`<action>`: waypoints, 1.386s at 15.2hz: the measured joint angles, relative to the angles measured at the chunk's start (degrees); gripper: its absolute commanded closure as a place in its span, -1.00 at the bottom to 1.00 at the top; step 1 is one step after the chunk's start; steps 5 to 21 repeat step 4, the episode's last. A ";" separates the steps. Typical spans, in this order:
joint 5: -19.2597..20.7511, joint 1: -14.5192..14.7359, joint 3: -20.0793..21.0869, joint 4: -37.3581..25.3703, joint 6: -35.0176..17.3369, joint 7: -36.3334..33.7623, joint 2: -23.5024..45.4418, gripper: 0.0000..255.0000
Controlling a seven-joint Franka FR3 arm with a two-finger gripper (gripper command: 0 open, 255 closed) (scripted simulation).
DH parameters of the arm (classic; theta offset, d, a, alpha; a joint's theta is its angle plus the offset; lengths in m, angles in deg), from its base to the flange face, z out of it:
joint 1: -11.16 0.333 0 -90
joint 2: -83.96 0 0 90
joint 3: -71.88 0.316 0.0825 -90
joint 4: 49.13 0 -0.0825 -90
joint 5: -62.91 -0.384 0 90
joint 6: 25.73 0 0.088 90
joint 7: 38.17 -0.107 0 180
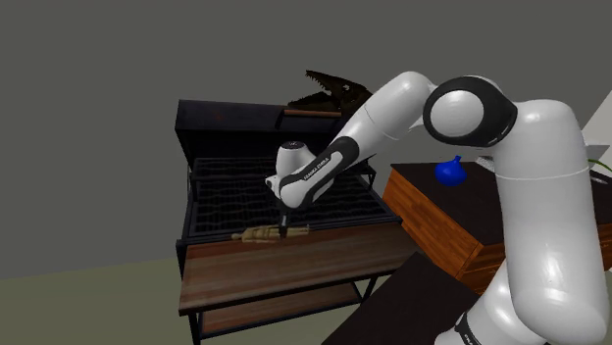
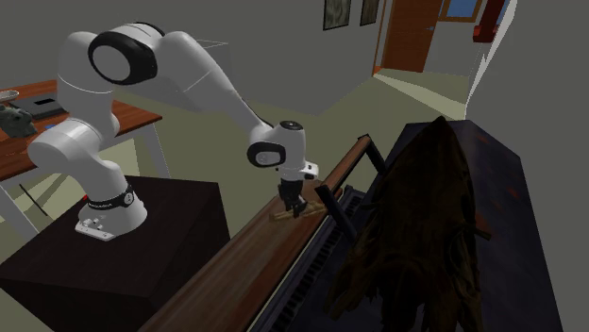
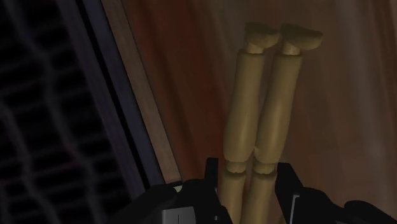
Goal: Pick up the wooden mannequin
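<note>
The hand (image 3: 247, 167) clasped the wooden mannequin (image 3: 261, 108) by its thighs. It lay along the worktop (image 1: 294, 270) edge bordering the grate (image 1: 230, 196). Bare wood stretched to the opposite edge.

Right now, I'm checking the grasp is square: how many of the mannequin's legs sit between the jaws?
2. One leg lies nearer the black grate, the other leg beside it on the wooden shelf. Both thighs sit between the jaws, feet pointing away.
</note>
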 measured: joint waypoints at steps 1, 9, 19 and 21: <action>-0.11 -0.14 0.08 0.21 0.54 0.17 -0.75 1.00; -0.34 -0.27 0.27 0.41 1.83 0.36 -2.25 1.00; -0.34 -0.27 0.27 0.41 1.83 0.36 -2.25 1.00; -0.34 -0.27 0.27 0.41 1.83 0.36 -2.25 1.00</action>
